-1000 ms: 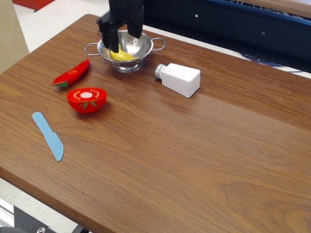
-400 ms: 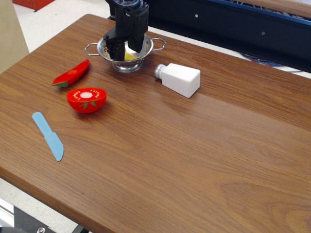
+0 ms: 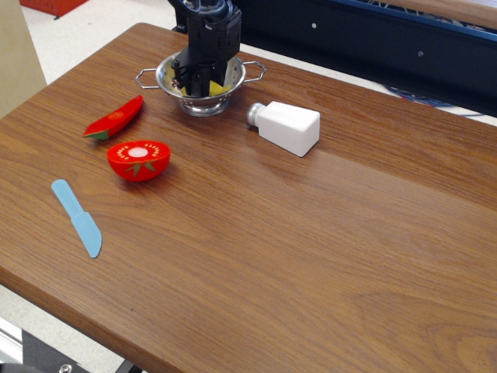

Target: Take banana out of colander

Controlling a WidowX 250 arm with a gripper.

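Note:
The steel colander (image 3: 240,76) stands at the far left of the wooden table (image 3: 311,233). My black gripper (image 3: 192,84) reaches down into its bowl from above. Its fingers are drawn close together inside the bowl on the yellow banana (image 3: 218,88). Only small yellow bits of the banana show beside the fingers; the rest is hidden by the gripper. The banana lies low inside the colander.
A white salt shaker (image 3: 288,127) lies on its side just right of the colander. A red chili pepper (image 3: 115,118), a halved red tomato (image 3: 138,159) and a blue toy knife (image 3: 78,217) lie to the front left. The table's far edge is just behind the colander.
My gripper has come down from above the rim into the bowl, and its fingers have moved from spread apart to close together around the banana.

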